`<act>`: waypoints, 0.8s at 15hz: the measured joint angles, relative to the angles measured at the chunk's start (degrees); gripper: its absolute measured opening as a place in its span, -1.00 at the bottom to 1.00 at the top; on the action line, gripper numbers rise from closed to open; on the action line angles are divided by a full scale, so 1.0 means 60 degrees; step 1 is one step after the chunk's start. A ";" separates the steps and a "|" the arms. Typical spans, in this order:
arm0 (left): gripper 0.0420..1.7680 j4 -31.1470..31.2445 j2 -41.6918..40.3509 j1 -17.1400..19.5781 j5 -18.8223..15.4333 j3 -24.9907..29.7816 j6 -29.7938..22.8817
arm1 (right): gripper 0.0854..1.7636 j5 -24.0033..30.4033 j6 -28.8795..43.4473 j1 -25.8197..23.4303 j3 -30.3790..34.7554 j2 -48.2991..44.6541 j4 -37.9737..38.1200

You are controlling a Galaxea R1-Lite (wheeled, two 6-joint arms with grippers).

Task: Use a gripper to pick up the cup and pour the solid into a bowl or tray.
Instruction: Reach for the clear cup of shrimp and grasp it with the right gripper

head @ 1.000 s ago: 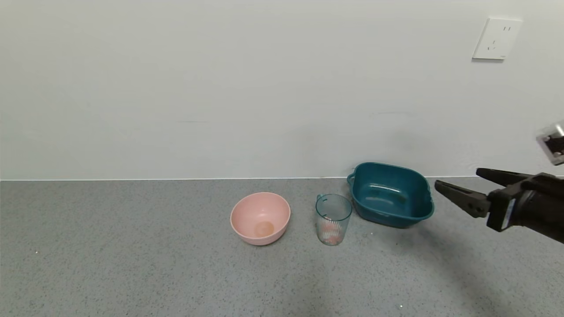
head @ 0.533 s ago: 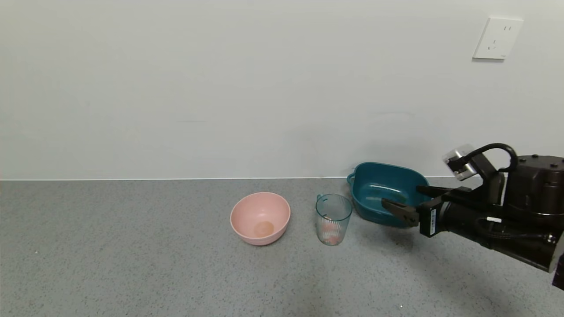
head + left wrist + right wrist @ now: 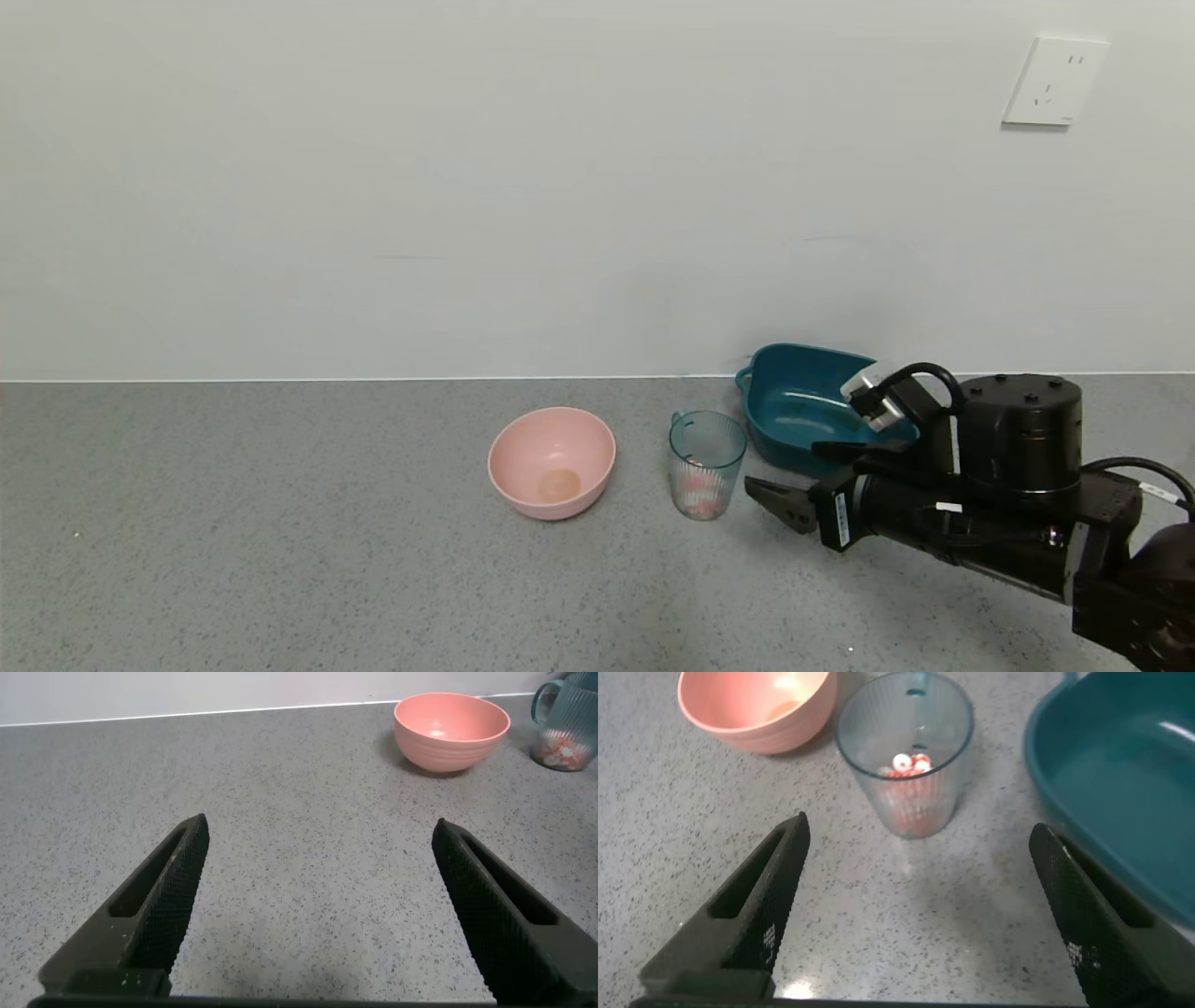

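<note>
The clear blue-green ribbed cup stands upright on the grey counter, between the pink bowl and the dark teal tub. White and orange-red pieces of the solid lie in the cup's bottom. My right gripper is open, low over the counter just right of the cup and not touching it. In the right wrist view the cup with the solid stands just ahead of the open gripper, with the tub beside it. My left gripper is open and empty over bare counter, out of the head view.
A round pink bowl stands left of the cup; it also shows in the left wrist view. A wall runs along the counter's back edge, with a white socket high on the right. The tub stands close to the wall.
My right arm has moved in from the far right toward the left and down, and its open gripper has passed in front of the tub to just beside the cup. The cup has not moved.
</note>
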 joint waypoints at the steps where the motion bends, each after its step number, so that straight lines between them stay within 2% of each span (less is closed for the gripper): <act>1: 0.94 0.0000 0.0000 0.0000 0.0000 0.0000 0.0000 | 0.94 -0.0004 -0.0006 0.0091 -0.0014 0.0142 -0.0026; 12: 0.94 0.0004 0.0000 0.0000 0.0000 0.0000 0.0000 | 0.94 0.0016 -0.0014 0.0502 -0.0447 0.1938 -0.1061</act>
